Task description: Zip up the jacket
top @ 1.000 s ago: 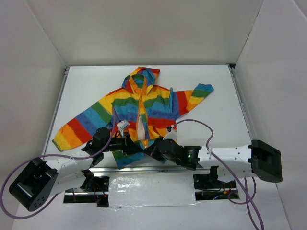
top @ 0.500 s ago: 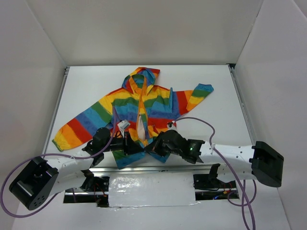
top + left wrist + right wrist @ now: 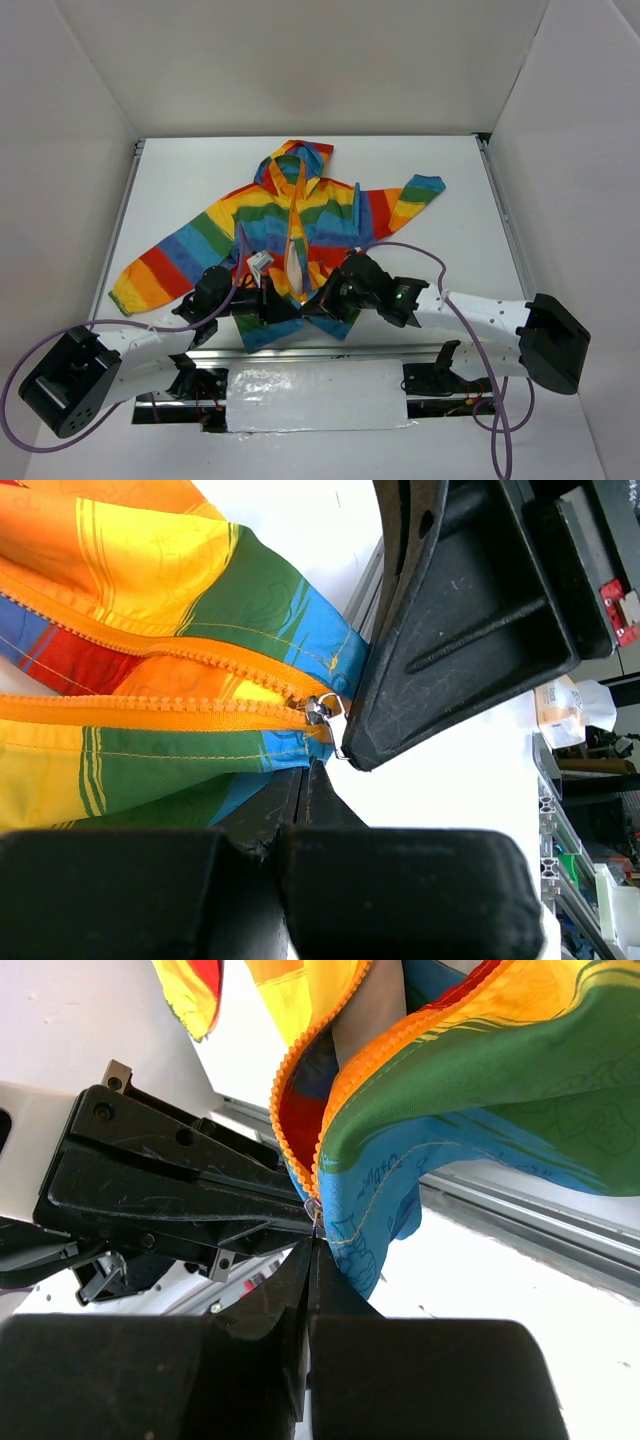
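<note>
Over the last second our right claw [image 3: 325, 298] has stayed at the near hem of the jacket [image 3: 300, 225]. The jacket lies flat on the white table [image 3: 450, 220], hood at the far end. The claw's fingers are pressed together, tips at the small metal slider [image 3: 314, 1207]; we cannot tell whether the tab is pinched. The left claw [image 3: 312, 772] stays clamped on the soft striped hem beside it. The orange toothed tapes [image 3: 150, 712] meet only at the bottom, so we judge the zipping pull is about to begin.
</note>
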You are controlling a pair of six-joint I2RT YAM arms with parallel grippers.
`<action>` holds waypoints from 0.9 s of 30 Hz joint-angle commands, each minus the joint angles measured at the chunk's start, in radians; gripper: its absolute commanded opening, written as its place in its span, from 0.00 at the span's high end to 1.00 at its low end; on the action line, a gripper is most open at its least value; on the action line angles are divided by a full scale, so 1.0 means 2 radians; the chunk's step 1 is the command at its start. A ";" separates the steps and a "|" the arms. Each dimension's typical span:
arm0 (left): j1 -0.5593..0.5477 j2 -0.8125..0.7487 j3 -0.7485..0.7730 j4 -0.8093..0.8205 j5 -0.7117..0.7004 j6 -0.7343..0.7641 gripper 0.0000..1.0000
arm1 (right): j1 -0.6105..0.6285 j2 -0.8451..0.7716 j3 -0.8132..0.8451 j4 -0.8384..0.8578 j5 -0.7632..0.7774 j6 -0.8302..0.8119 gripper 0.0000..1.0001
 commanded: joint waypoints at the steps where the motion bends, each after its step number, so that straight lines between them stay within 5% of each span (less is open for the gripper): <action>1: -0.009 0.000 0.007 -0.001 0.025 0.017 1.00 | -0.016 -0.004 0.007 0.042 -0.011 0.004 1.00; 27: -0.032 0.010 0.018 -0.013 0.016 0.029 1.00 | -0.117 0.077 0.042 0.126 -0.099 0.001 1.00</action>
